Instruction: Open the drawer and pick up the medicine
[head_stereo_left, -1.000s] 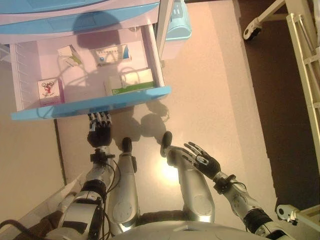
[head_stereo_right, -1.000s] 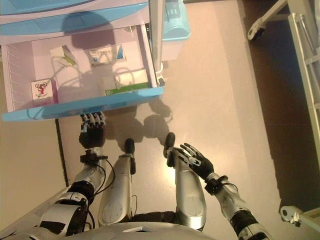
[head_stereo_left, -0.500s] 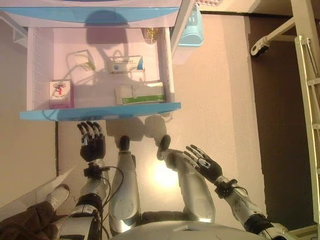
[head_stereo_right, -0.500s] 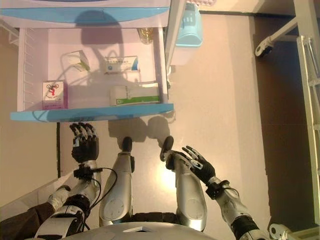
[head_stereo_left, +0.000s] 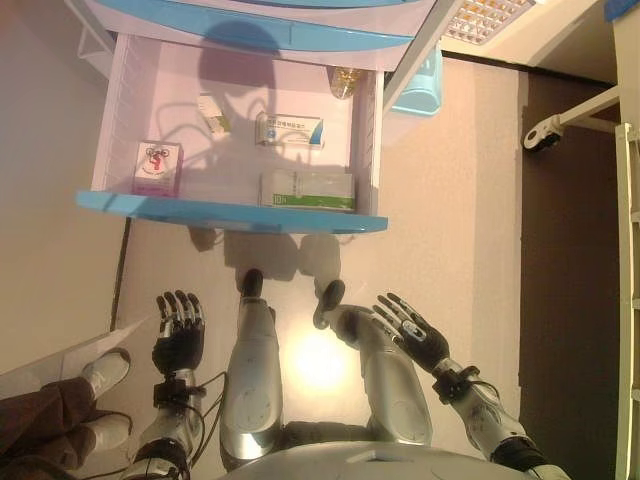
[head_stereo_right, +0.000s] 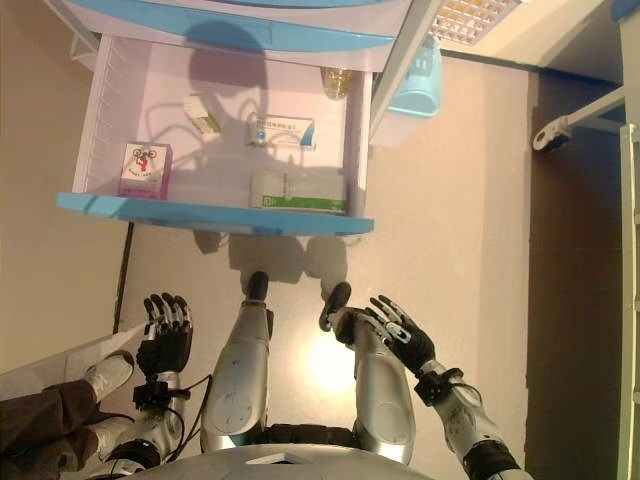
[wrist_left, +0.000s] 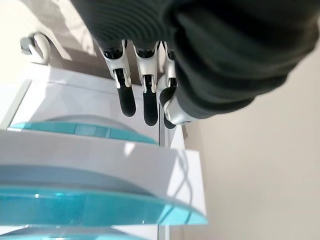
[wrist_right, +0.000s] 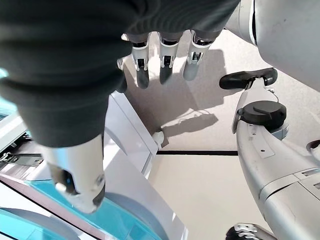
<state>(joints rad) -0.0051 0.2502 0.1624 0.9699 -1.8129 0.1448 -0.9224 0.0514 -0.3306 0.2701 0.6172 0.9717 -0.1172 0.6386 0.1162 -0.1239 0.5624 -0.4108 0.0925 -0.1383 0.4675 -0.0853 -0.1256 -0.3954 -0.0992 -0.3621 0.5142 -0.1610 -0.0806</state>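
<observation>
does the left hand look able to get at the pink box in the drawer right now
Probably yes. The drawer stands open, nothing covers the pink box, and the left hand is open and empty, though it hangs well short of the drawer front.

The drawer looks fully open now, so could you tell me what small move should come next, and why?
Probably reach the right hand forward over the drawer's blue front toward the green-striped box: both hands hang open and empty, and that box lies nearest the front.

A pale beige floor (head_stereo_left: 460, 200) fills most of the view, with a bright glare patch at 6 o'clock. A dark brown strip (head_stereo_left: 565, 300) runs down the 3 o'clock side. At 2 o'clock a white frame on a castor wheel (head_stereo_left: 541, 135) stands.
</observation>
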